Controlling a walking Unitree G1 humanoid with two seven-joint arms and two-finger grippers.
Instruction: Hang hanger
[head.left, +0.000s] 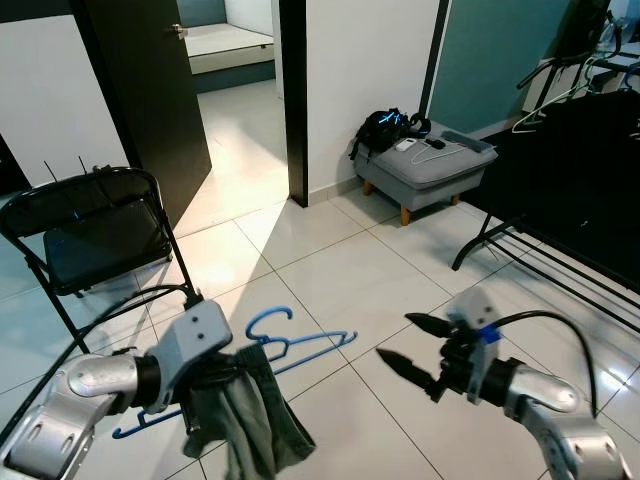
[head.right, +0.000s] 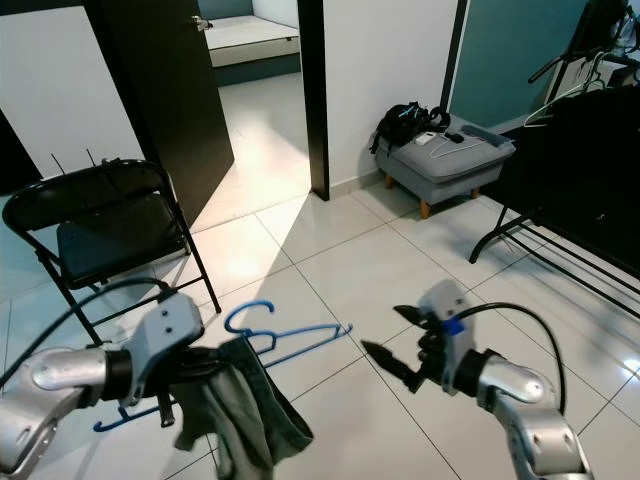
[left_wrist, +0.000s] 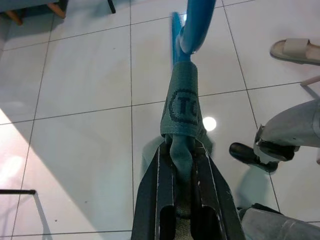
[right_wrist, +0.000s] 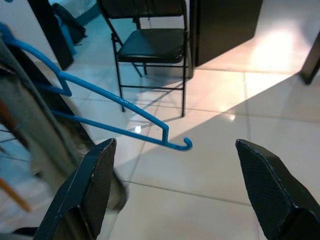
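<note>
Left eye view shows the task barely begun: the left claw (head.left: 215, 385) at lower left is clenched on the blue hanger (head.left: 300, 348) draped with grey-green cloth (head.left: 245, 420), the right claw (head.left: 410, 345) is released, and the clothes rack (head.left: 560, 215) at far right awaits.

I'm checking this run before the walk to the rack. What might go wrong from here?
The left gripper is shut on the grey garment, not plainly on the blue hanger, so the hanger might slip out. The clothes rack stands well off to the right, and swinging could loosen the load on the way. The right gripper is open, giving no support.
</note>
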